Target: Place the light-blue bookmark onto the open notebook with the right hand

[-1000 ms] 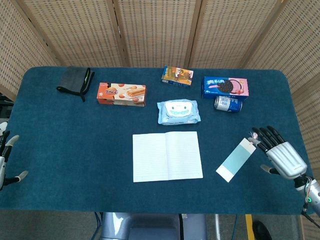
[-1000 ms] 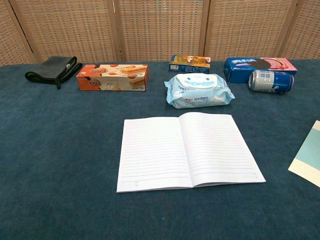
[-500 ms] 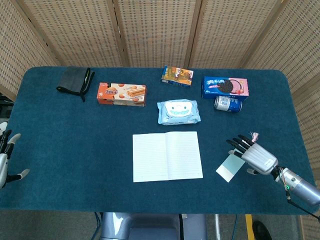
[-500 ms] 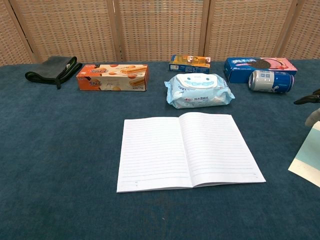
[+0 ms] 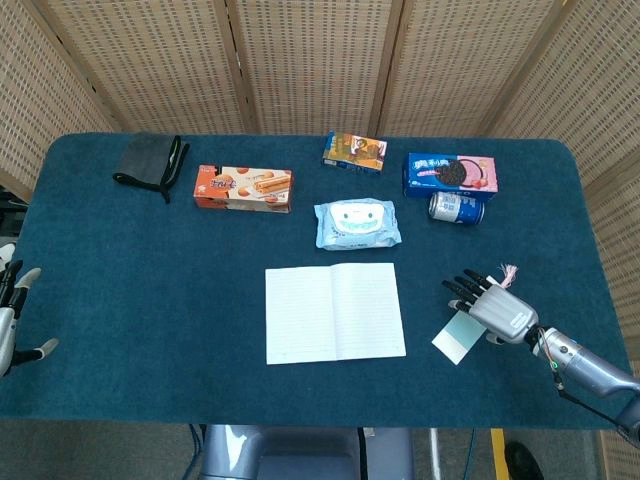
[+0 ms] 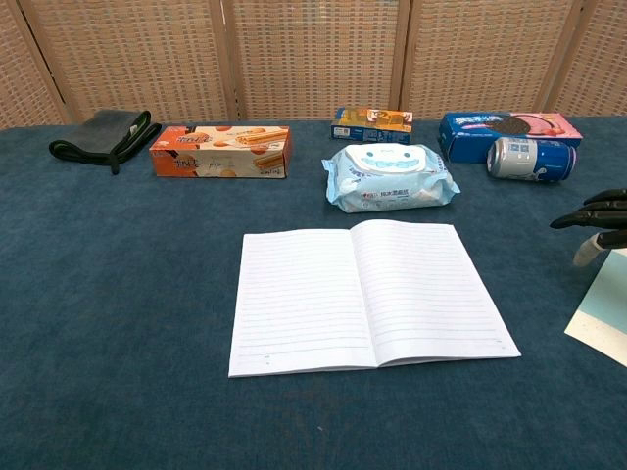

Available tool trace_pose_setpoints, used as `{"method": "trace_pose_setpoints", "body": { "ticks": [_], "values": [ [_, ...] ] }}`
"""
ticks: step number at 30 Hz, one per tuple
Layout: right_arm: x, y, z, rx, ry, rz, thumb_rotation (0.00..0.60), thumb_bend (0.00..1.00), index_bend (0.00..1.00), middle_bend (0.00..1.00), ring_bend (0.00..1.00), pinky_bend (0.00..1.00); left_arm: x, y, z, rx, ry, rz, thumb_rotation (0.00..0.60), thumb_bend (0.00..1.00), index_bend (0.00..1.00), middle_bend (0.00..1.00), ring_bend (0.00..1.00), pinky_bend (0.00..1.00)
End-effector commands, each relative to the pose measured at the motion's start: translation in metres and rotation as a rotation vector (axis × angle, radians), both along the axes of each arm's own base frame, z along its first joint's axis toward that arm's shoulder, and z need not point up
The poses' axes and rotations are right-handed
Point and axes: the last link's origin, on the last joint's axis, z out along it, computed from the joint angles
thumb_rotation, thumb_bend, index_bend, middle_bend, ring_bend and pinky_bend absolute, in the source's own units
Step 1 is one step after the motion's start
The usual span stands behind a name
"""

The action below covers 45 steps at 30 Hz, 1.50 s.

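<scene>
since earlier, the right hand [image 5: 497, 308] is brought over the light-blue bookmark [image 5: 457, 337], fingers spread; thin, light, slippery card is best pinched at an edge.

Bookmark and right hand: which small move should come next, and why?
Probably lower the right hand and close its fingers on the light-blue bookmark. The hand sits over the bookmark's upper part with fingers spread, and the bookmark lies on the table, apart from the open notebook.
</scene>
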Motion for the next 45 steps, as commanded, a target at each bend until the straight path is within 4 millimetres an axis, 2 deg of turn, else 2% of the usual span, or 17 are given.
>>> {"method": "trace_pose_setpoints", "body": {
  "ticks": [1, 15, 24, 31, 34, 39, 45],
  "values": [
    [-0.004, 0.002, -0.003, 0.002, -0.018, -0.013, 0.6, 0.0, 0.24, 0.0, 0.0, 0.0, 0.0, -0.001, 0.0, 0.001, -0.001, 0.001, 0.6, 0.0, 0.0, 0.0, 0.0, 0.0],
    [-0.019, 0.006, -0.008, 0.006, 0.0, -0.026, 0.6, 0.0, 0.24, 0.0, 0.0, 0.0, -0.001, -0.003, 0.0, 0.006, 0.002, 0.005, 0.6, 0.0, 0.0, 0.0, 0.0, 0.0],
    [-0.019, 0.006, -0.015, 0.013, 0.005, -0.017, 0.6, 0.0, 0.25, 0.0, 0.0, 0.0, -0.001, -0.003, 0.0, 0.005, 0.001, 0.002, 0.6, 0.0, 0.0, 0.0, 0.0, 0.0],
    [-0.018, 0.005, -0.019, 0.012, -0.002, -0.029, 0.6, 0.0, 0.41, 0.0, 0.0, 0.0, -0.001, -0.003, 0.0, 0.005, 0.0, 0.003, 0.6, 0.0, 0.0, 0.0, 0.0, 0.0],
    [-0.017, 0.005, -0.02, 0.005, -0.021, -0.032, 0.6, 0.06, 0.49, 0.0, 0.0, 0.0, -0.001, -0.003, 0.0, 0.004, 0.0, 0.003, 0.6, 0.0, 0.0, 0.0, 0.0, 0.0],
    [-0.014, 0.006, -0.021, 0.0, -0.052, -0.018, 0.6, 0.23, 0.58, 0.0, 0.0, 0.0, -0.001, -0.003, 0.0, 0.004, -0.003, 0.003, 0.6, 0.0, 0.0, 0.0, 0.0, 0.0],
    [-0.011, 0.006, -0.021, 0.002, -0.057, -0.003, 0.6, 0.26, 0.58, 0.0, 0.0, 0.0, -0.001, -0.003, 0.0, -0.001, -0.005, 0.0, 0.6, 0.0, 0.0, 0.0, 0.0, 0.0]
  ]
}}
